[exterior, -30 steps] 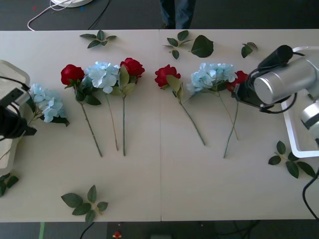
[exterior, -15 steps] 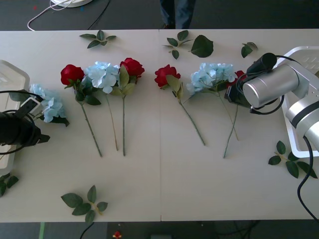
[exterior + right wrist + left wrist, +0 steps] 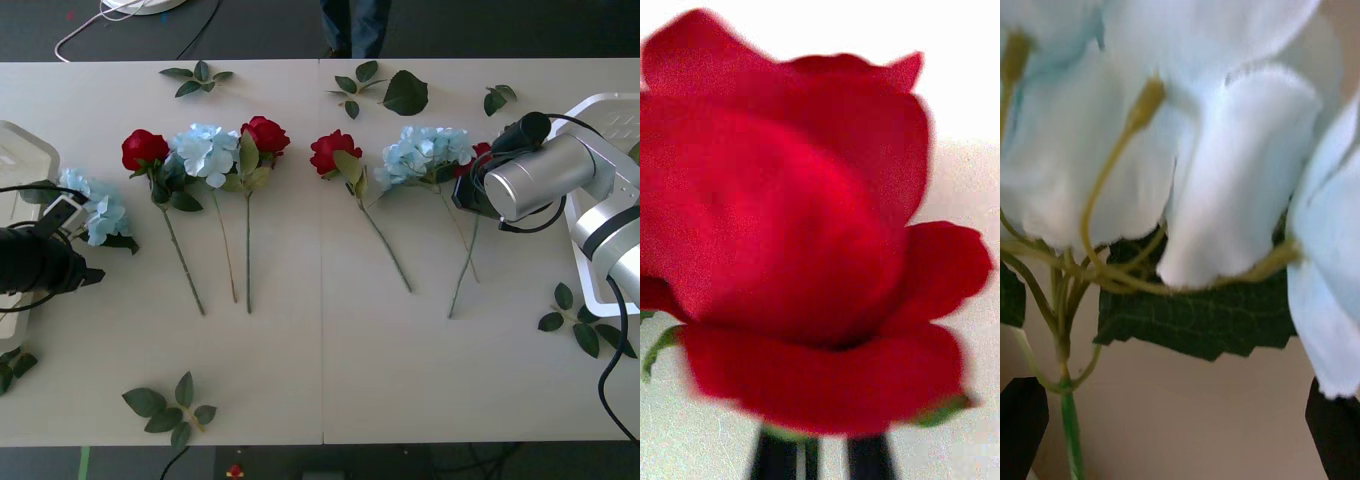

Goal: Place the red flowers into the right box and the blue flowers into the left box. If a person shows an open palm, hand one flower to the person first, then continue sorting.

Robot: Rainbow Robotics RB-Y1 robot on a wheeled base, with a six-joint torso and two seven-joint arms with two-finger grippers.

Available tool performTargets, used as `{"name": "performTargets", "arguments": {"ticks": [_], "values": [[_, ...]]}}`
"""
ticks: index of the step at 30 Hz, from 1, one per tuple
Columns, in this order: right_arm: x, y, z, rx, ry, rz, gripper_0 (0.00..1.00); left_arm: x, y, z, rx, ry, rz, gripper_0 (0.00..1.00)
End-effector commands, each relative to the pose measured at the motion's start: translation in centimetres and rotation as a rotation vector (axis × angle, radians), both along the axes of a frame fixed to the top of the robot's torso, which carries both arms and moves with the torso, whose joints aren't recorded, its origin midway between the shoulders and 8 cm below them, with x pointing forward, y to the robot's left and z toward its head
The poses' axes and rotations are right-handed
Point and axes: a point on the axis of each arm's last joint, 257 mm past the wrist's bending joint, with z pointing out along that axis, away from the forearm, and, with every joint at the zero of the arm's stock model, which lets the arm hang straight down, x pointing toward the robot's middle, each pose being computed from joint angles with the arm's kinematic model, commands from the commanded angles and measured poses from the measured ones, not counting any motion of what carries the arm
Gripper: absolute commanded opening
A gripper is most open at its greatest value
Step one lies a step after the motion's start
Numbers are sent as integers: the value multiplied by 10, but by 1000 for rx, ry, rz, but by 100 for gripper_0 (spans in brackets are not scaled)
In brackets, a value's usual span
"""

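Observation:
Red flowers [image 3: 145,148] and blue flowers [image 3: 205,150] lie in a row on the beige table [image 3: 320,360]. At the right end of the row my right gripper [image 3: 468,190] is at a red flower [image 3: 483,153]. In the right wrist view its black fingers [image 3: 775,456] stand close together on the stem just under the red bloom [image 3: 790,225]. At the far left my left gripper [image 3: 82,240] is open around the upper stem of a blue flower [image 3: 95,208]. Its fingertips [image 3: 1022,420] sit at the corners, with the blue petals [image 3: 1225,165] above.
A white left box [image 3: 22,150] is at the table's left edge and a white right box [image 3: 600,290] at its right edge. Loose green leaves [image 3: 405,92] lie at the back, front left and near the right box. Another blue flower [image 3: 425,150] lies beside the held red one.
My right gripper has slid left and down onto the rightmost red flower's stem. My left arm has turned and moved in on the leftmost blue flower, still covering part of the left box.

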Motion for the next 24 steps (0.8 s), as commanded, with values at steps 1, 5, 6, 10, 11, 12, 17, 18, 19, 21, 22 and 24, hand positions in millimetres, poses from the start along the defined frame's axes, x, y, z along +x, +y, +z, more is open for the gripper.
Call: {"name": "performTargets", "arguments": {"ticks": [1, 5, 6, 10, 11, 12, 17, 18, 19, 21, 22, 24], "values": [[20, 12, 30, -51, -57, 71, 0, -15, 1, -19, 12, 18, -26, 100], [25, -15, 44, -106, -78, 66, 0, -17, 3, -22, 18, 6, -31, 74], [25, -15, 44, -106, -78, 66, 0, -17, 3, -22, 18, 6, -31, 74], [29, -57, 71, -157, -98, 75, 0, -17, 2, -22, 19, -9, -38, 0], [29, -66, 78, -161, -100, 79, 0, -17, 1, -22, 16, -11, -40, 0], [29, -73, 81, -164, -101, 77, 0, -17, 0, -21, 14, -12, -40, 0], [26, -133, 130, -274, -119, 75, 0, -12, -7, -16, 0, -38, -48, 0], [24, -140, 136, -290, -116, 73, 0, -11, -8, -15, -1, -43, -50, 0], [22, -151, 149, -314, -118, 71, 0, -9, -10, -13, -5, -54, -54, 0], [17, -171, 169, -351, -119, 64, 0, -5, -17, -6, -16, -70, -64, 0], [15, -187, 185, -385, -123, 54, 0, -1, -21, 1, -22, -86, -69, 0], [11, -210, 204, -454, -124, 51, 0, 6, -28, 12, -34, -111, -78, 0]]}}
